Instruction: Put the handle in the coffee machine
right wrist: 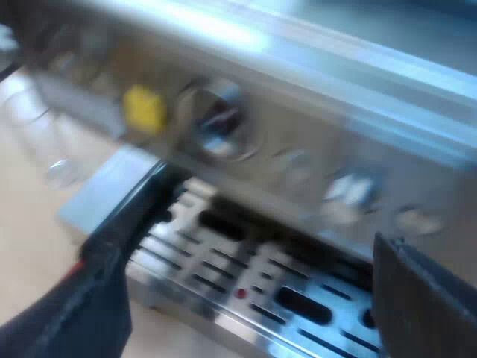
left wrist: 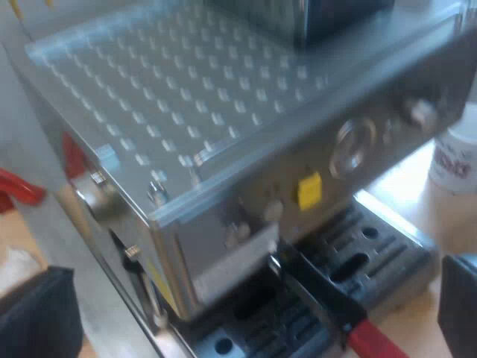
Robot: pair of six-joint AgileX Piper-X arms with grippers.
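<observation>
Fingers (left wrist: 37,317) of the left gripper (left wrist: 252,272) stand wide apart, holding nothing, above the espresso machine (left wrist: 186,112), whose dimpled top plate runs back to a metal box (left wrist: 328,19) at its far end. On the machine's front sit a round gauge (left wrist: 352,145), a yellow tag (left wrist: 309,190) and a knob (left wrist: 421,112). The holder's dark handle (left wrist: 320,294) sticks out from under that front, slanting over the slotted drip tray (left wrist: 387,253), its red end (left wrist: 373,341) pointing away from the machine. Where it meets the machine is hidden in shadow, so whether it is locked I cannot tell. A white cup with red print (left wrist: 455,153) stands on the table (left wrist: 402,183) near the tray. The right gripper (right wrist: 238,261) is low and near the machine's front, its fingers (right wrist: 425,298) also spread wide and clamped on nothing; one finger lies right by the handle's red end, the other well apart from it. A measuring glass (right wrist: 45,142) stands on the table near the tray's corner.
</observation>
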